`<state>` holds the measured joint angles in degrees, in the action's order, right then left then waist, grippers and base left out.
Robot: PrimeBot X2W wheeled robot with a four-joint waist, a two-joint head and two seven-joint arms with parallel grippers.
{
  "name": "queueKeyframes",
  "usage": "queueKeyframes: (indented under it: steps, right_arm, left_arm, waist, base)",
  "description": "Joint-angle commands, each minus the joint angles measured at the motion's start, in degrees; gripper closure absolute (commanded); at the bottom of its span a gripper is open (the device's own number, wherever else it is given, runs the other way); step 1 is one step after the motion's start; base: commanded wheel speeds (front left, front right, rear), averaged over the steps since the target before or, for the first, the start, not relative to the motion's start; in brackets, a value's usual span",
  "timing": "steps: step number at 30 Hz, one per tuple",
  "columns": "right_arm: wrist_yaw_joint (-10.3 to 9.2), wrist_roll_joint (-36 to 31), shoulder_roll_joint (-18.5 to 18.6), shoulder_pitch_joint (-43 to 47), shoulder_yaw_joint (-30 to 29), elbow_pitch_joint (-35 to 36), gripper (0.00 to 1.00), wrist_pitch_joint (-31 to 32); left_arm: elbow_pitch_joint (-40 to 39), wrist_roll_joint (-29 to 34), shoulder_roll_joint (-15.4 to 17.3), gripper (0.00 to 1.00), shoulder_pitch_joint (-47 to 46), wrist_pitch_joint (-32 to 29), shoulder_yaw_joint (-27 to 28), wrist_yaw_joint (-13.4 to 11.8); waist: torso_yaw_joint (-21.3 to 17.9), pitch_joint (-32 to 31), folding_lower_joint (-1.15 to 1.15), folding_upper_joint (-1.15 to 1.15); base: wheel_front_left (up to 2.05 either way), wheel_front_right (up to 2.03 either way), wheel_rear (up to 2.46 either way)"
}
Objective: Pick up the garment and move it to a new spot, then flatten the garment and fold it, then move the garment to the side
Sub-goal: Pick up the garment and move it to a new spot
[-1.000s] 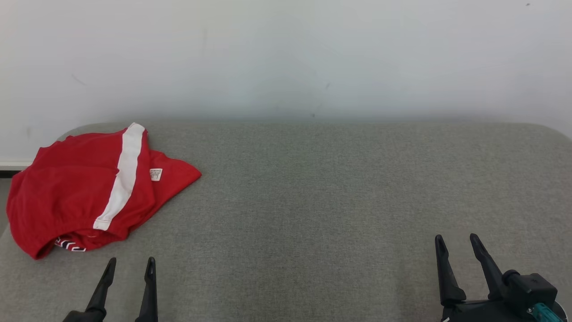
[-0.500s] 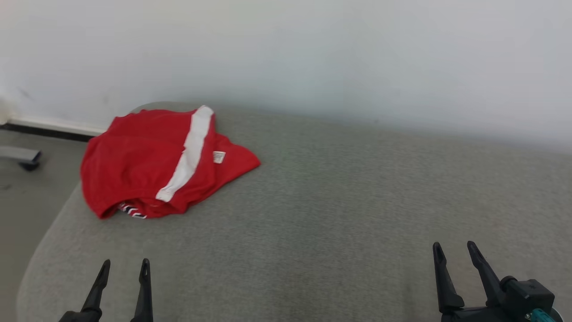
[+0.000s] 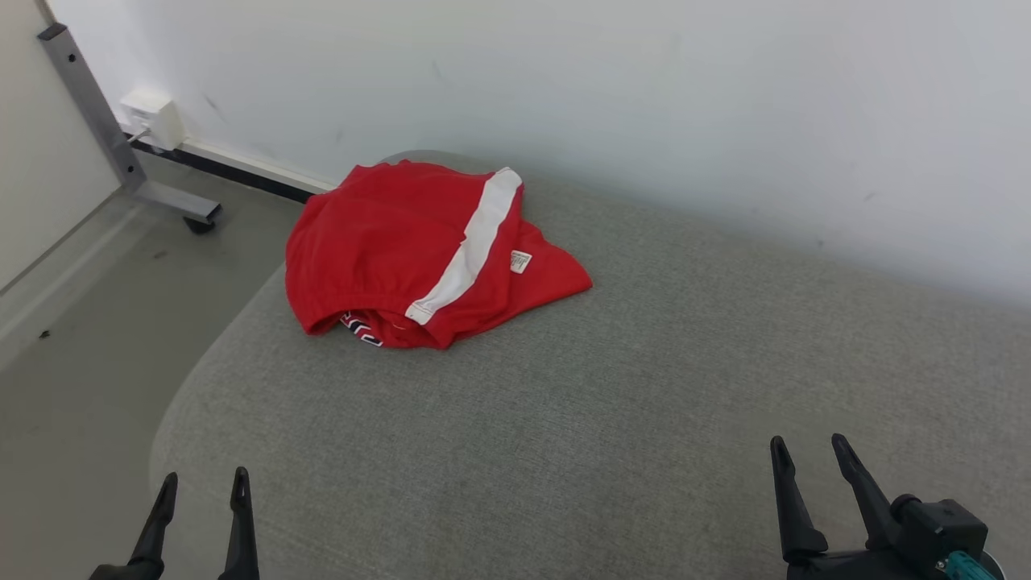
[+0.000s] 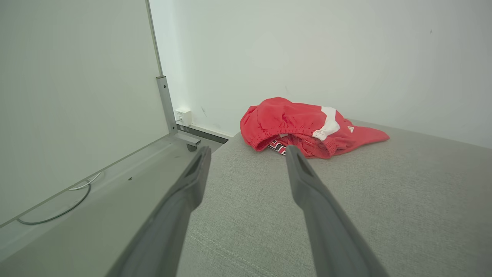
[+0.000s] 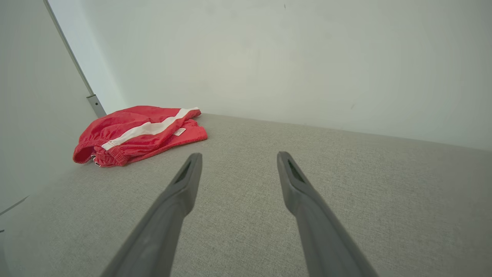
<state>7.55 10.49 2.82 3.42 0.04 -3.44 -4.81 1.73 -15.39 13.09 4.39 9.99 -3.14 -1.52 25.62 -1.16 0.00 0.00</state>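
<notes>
Closest in, both grippers hang low over the front edge of the grey pad point(image 3: 564, 435). The left gripper point(image 3: 204, 482) has its two fingers spread wide with nothing between them, out by the pad's near left corner. The right gripper point(image 3: 808, 445) is just as wide and just as empty, well off to the other side. Neither touches cloth.

The step, as I read it, is the first pick-up, and the left gripper looks the better placed: from its wrist view the heap sits almost straight ahead of its fingers. I'd send it forward and down at the near edge, where the gathered waistband point(image 4: 292, 127) rolls up off the pad and gives a lip to pinch. Hold the fingers apart until one slides under that roll, then close on several layers rather than one thin fold, or the heap may trail and drag on the lift. The right gripper has a long reach across; it could take the pointed corner on its side so the cloth comes up spread.

Farther back lies the garment point(image 3: 403, 242), at the pad's far left corner, near the wall point(image 3: 644, 97). It looks like red shorts, crumpled and doubled over. A white stripe point(image 3: 467, 256) runs across the top, with a small label point(image 3: 520, 262) beside it and a bit of patterned trim poking out under the near edge.
</notes>
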Motion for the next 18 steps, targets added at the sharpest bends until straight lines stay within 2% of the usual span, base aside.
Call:
queueKeyframes:
  steps: [1,12,18]
  right_arm:
    - [-0.12,0.2,0.1,-0.4,0.1,-0.2,0.00,-0.2]
    - [-0.12,0.2,0.1,-0.9,0.8,-1.0,0.00,-0.5]
    - [-0.12,-0.8,0.1,-1.7,0.7,-0.4,0.00,0.0]
  left_arm:
    - [0.2,-0.5,0.1,0.00,0.1,0.4,0.2,-0.2]
    - [0.2,-1.1,0.4,0.00,0.5,1.2,1.1,-1.3]
    - [0.7,-2.3,0.1,0.00,-2.0,1.5,1.6,-1.1]
  waist:
    - [2.4,0.4,0.00,0.00]
    - [3.4,0.8,0.00,0.00]
    - [1.9,2.9,0.00,0.00]
  base:
    - [0.00,0.00,0.00]
    - [0.00,0.00,0.00]
    - [0.00,0.00,0.00]
